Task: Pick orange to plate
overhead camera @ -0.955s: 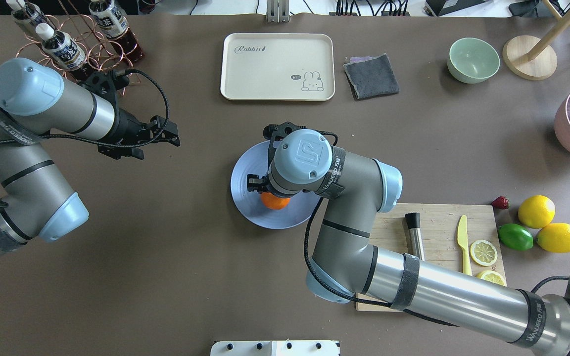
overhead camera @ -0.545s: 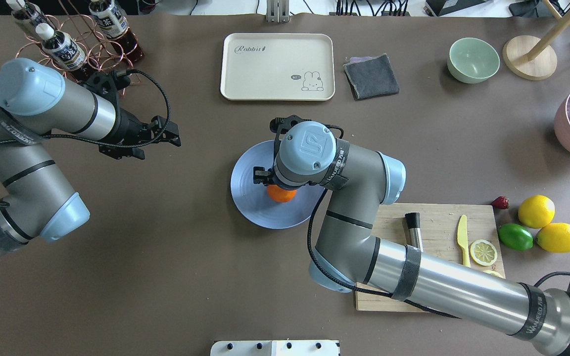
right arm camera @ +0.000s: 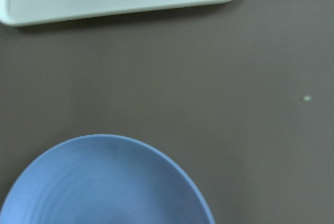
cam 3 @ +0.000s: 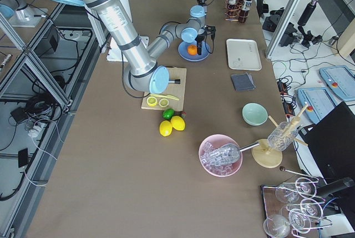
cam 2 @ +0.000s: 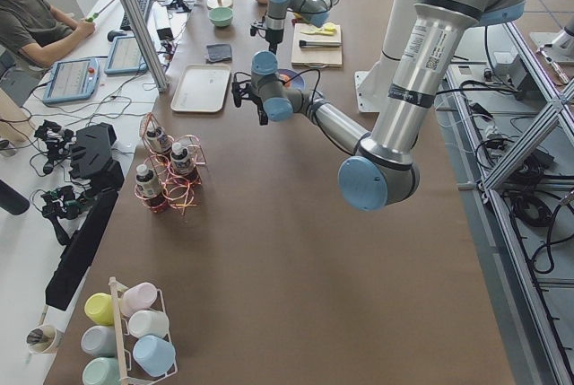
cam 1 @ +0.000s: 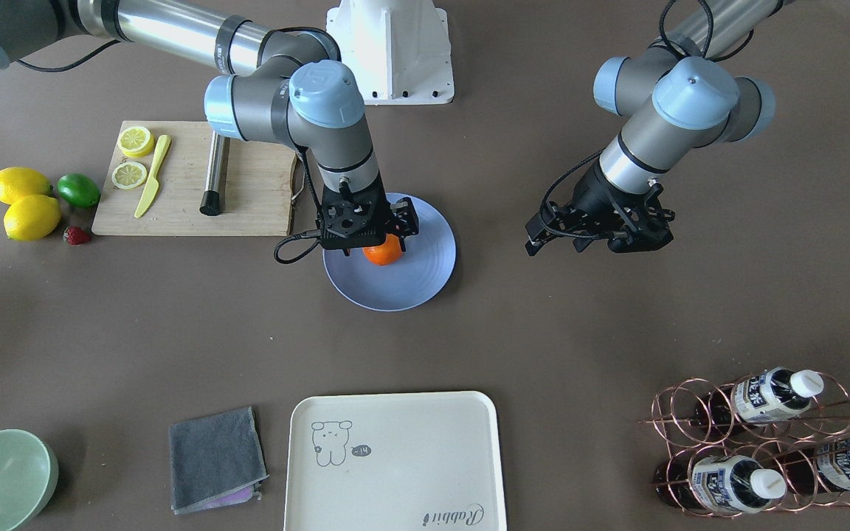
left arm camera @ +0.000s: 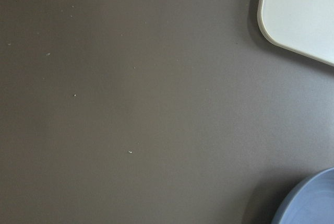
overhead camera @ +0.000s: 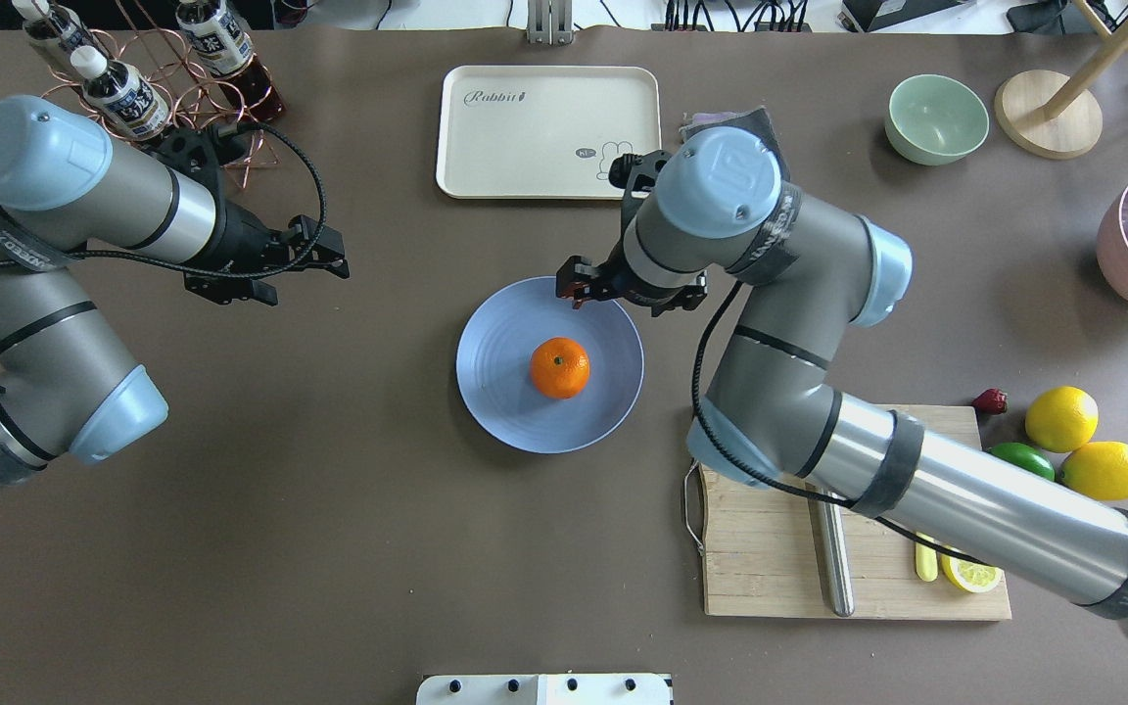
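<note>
The orange lies free near the middle of the light-blue plate, stem dot up. My right gripper hangs open and empty above the plate's far rim, apart from the fruit. From the front-facing view the same gripper partly hides the orange. The right wrist view holds only the plate's rim and a tray edge. My left gripper hovers open over bare table to the plate's left, holding nothing.
A cream tray and grey cloth lie beyond the plate. The cutting board with knife, lemon slices and a metal rod sits under my right arm. Lemons, a lime and a strawberry lie right; a bottle rack stands far left.
My right gripper opened off the orange, rose and drew back toward the tray. The orange stayed on the plate. The left arm shifted slightly away from me.
</note>
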Tool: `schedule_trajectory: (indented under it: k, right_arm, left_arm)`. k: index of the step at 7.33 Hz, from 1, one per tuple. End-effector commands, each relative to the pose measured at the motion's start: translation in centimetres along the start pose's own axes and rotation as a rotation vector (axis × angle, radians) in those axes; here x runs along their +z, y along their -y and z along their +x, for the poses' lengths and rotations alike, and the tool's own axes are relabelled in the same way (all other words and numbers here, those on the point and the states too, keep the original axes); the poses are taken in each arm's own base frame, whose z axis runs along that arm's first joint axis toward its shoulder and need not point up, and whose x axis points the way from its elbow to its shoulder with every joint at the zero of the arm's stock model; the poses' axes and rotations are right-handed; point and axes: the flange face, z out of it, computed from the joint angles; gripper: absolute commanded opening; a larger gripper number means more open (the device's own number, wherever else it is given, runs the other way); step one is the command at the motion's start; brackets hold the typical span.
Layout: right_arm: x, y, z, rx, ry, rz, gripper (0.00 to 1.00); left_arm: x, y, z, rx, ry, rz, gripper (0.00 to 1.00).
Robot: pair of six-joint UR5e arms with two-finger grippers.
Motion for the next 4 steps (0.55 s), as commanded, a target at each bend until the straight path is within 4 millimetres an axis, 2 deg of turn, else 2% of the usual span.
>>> schedule_trajectory:
  k: [1,2,3,4]
  right_arm:
    - [-8.9,6.3,17.0,-0.1,0.017,-0.023,1.0]
    - [-12.6,8.7,25.1,-0.142,0.023,-0.024,1.0]
    - [-15.5,9.5,33.1,-0.178,0.001,-0.019,1.0]
    - [-18.2,10.0,39.4,-0.233,-0.049,-0.045,1.0]
  left_arm:
    - [-4.5,4.0,-1.9,0.08,0.047,0.008,0.97]
    - [-8.0,6.0,-3.8,0.134,0.128,-0.003,0.97]
    - [-12.4,7.8,-6.4,0.213,0.217,-0.023,0.97]
    - [-14.9,8.9,-11.2,0.314,0.291,-0.06,0.97]
